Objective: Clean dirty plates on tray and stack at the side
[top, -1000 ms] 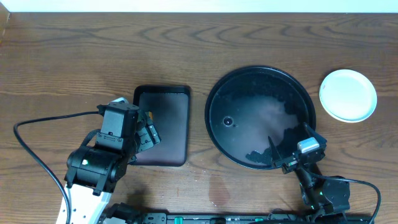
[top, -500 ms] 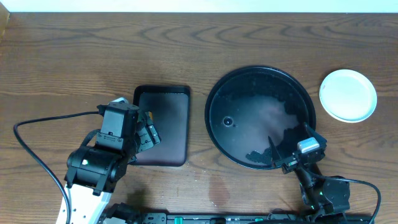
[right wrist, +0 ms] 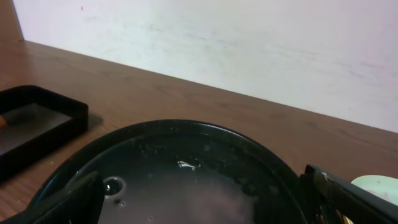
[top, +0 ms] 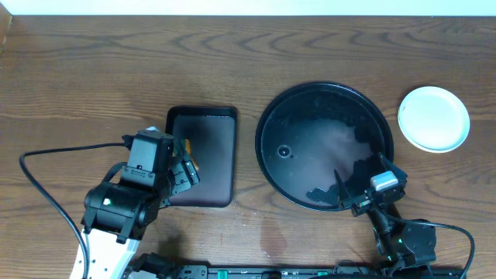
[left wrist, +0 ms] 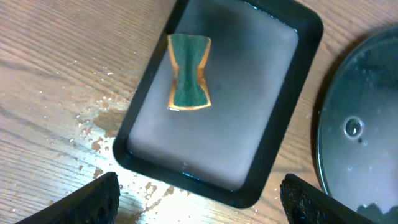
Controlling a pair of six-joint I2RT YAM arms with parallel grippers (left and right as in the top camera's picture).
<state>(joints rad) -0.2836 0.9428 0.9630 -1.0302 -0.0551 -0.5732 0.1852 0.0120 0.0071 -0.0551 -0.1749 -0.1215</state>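
Plates (top: 434, 118): off the tray and sitting on the table (top: 93, 70) at the far right, well apart from both arms. Nearest the base, the left gripper (top: 184, 163) has shifted slightly over the last second, a small nudge along the near-left edge of the rectangular tray (left wrist: 283, 124). Its jaws are spread wide with nothing between them. The sponge (left wrist: 188, 73) lies loose in that tray, green side up and pinched at the waist, ahead of the fingers and not touching them. There are wet specks on the wood just beside the tray's near-left corner. The right gripper (top: 360, 180) hasn't moved. It hangs over the near-right rim of the round tray (top: 310, 108), jaws also wide open and empty. The round tray holds only a water film, some foam patches and one bubble (top: 284, 152), no plate. Further out, the plates read as one pale disc from above. I can't tell how many are stacked there or whether any smear is left. My read: the sponge is parked, and the left arm's motion looks like a new grab rather than backing off. The task looks still under way.
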